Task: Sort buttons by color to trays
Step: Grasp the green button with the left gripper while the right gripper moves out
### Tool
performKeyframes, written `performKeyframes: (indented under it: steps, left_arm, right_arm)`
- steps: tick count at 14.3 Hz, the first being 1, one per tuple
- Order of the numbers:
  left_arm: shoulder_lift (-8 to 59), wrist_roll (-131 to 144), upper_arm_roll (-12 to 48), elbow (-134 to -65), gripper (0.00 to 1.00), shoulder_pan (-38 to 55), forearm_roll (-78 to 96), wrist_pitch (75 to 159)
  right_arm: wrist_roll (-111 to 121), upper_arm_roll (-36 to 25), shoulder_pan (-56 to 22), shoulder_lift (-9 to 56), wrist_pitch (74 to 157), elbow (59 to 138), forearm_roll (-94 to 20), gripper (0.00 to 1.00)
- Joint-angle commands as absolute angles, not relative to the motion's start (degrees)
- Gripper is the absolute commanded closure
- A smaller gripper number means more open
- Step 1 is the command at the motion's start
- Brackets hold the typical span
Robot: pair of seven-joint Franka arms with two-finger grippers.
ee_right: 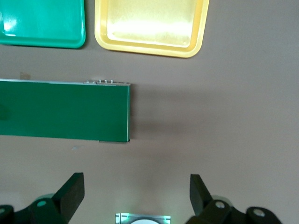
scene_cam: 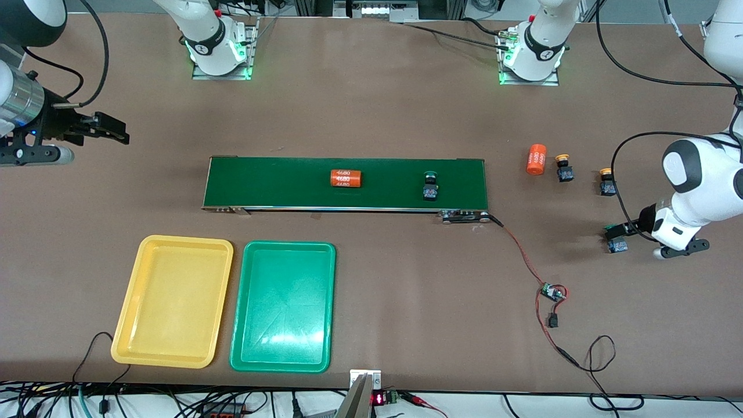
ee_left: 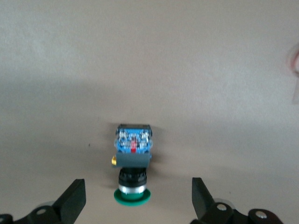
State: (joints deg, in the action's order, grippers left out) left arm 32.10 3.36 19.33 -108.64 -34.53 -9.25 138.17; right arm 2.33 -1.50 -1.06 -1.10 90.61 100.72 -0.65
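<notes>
A green button (ee_left: pixel 134 161) lies on its side on the table at the left arm's end, its cap between the spread fingers of my open left gripper (ee_left: pixel 138 189), untouched. In the front view that gripper (scene_cam: pixel 620 232) is low at this button (scene_cam: pixel 617 242). Two yellow buttons (scene_cam: pixel 564 167) (scene_cam: pixel 607 182) stand farther from the camera. Another green button (scene_cam: pixel 430 186) stands on the conveyor belt (scene_cam: pixel 278 183). The yellow tray (scene_cam: pixel 174 241) and the green tray (scene_cam: pixel 290 245) lie side by side, nearer the camera than the belt. My right gripper (scene_cam: pixel 119 132) waits open and empty, up at the right arm's end.
An orange cylinder (scene_cam: pixel 346 178) lies on the belt and another (scene_cam: pixel 537 159) stands beside the yellow buttons. A red wire with a small board (scene_cam: pixel 551 292) runs from the belt's end toward the table's near edge.
</notes>
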Motion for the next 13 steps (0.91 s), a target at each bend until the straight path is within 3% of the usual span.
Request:
performKeyframes:
  steps: [1, 3, 5, 8, 13]
  left_arm:
    - [35.1, 2.9, 19.3, -105.5, 0.02, -34.3, -11.5, 137.5]
    - [36.1, 2.3, 19.3, -105.5, 0.02, -34.6, -11.6, 137.5]
    - [36.4, 2.0, 19.2, -105.6, 0.01, -34.5, -11.6, 137.5]
    - [36.9, 1.9, 19.2, -105.5, 0.02, -34.4, -11.6, 137.9]
    - [39.5, 1.8, 19.2, -102.3, 0.05, -34.0, -15.8, 138.2]
  right_arm:
    - [3.1, 0.9, 2.1, -7.7, 92.1, 108.9, -1.8, 0.00]
    - [3.3, 9.0, 11.0, -15.1, 95.9, 116.9, -3.0, 0.00]
    - [2.4, 13.9, 15.0, -19.0, 95.7, 119.7, -6.2, 0.00]
    - [0.5, 17.2, 14.9, -24.4, 99.3, 126.6, -6.4, 0.00]
    - [-15.1, 29.5, 13.6, -23.8, 106.4, 128.1, -9.7, 0.00]
